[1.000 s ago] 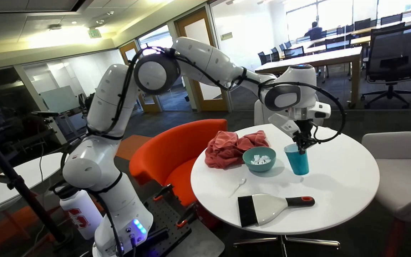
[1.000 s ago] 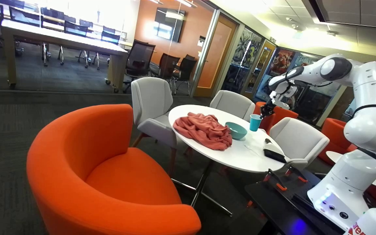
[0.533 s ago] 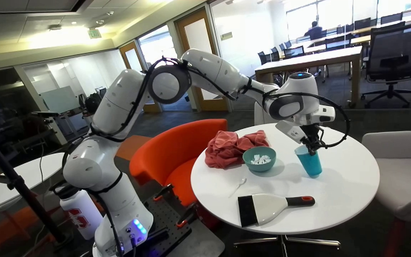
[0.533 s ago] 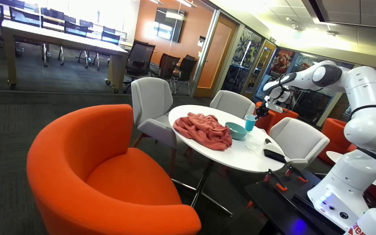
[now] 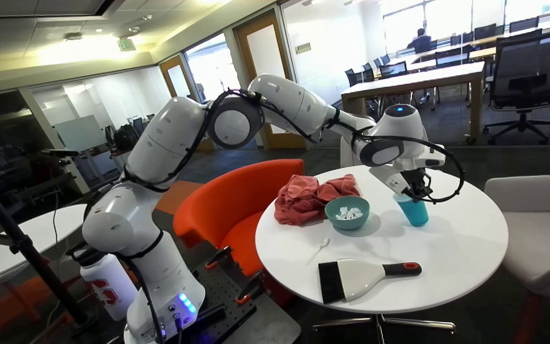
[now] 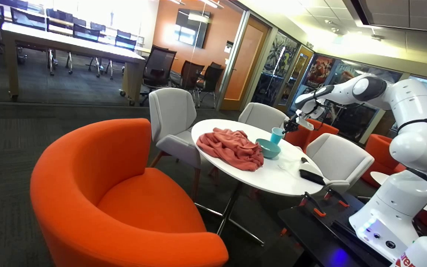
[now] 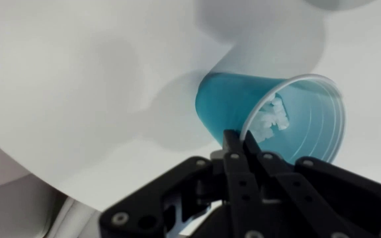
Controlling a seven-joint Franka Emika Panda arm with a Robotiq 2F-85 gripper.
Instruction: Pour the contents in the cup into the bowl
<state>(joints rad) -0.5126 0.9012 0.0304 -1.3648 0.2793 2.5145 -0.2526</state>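
A blue cup point(image 5: 413, 214) is held over the round white table point(image 5: 461, 263), tilted with its mouth toward the bowl side. It also shows in an exterior view point(image 6: 276, 136) and in the wrist view point(image 7: 227, 99). White pieces point(image 7: 270, 119) lie inside the cup. My gripper point(image 5: 417, 192) is shut on the cup's rim, one finger inside and one outside, as the wrist view shows point(image 7: 240, 135). Whether the cup's base touches the table I cannot tell. A green bowl point(image 5: 358, 223) stands apart from the cup, with white pieces point(image 5: 349, 214) in it; it also shows in an exterior view point(image 6: 271, 151).
A crumpled red cloth point(image 5: 301, 203) lies beside the bowl. A white spoon point(image 5: 322, 246) and a white brush with black bristles point(image 5: 363, 279) lie nearer the robot's base. An orange chair point(image 5: 237, 191) and a grey chair point(image 5: 537, 224) stand round the table.
The arm has reached lower and farther from its base, carrying the cup. The cup has shifted right in an exterior view and leans more than one second ago. The bowl has not moved.
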